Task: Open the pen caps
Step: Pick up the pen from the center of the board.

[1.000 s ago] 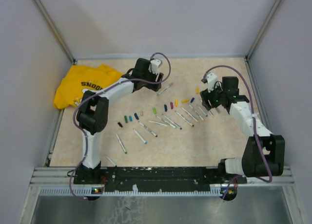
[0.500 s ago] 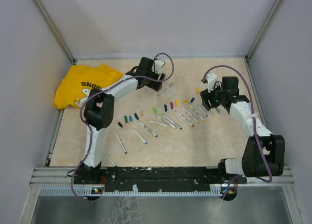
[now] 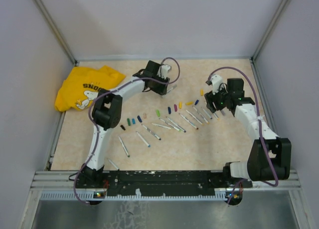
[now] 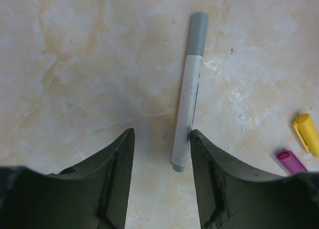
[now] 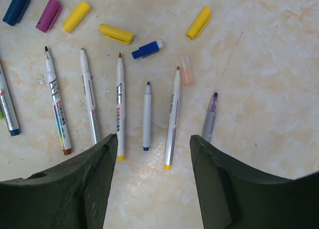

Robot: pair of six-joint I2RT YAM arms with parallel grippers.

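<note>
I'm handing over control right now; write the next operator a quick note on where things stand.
Left pincer: open, low over a capped pen, its grey cap on; the pen lies off-centre between the jaws, not gripped.
Right pincer: open, empty, above a row of uncapped pens.
Done: loose caps lie on the table near those pens.
Left: pull the grey cap.

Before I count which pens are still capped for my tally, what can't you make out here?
- Left wrist: whether the left claw touches the grey-capped pen; the pink cap runs behind its finger; the yellow cap is cut by the right edge.
- Right wrist: the purple-tipped pen has its lower end behind the right claw.
- Top: the loose caps are too small to match to pens.
</note>
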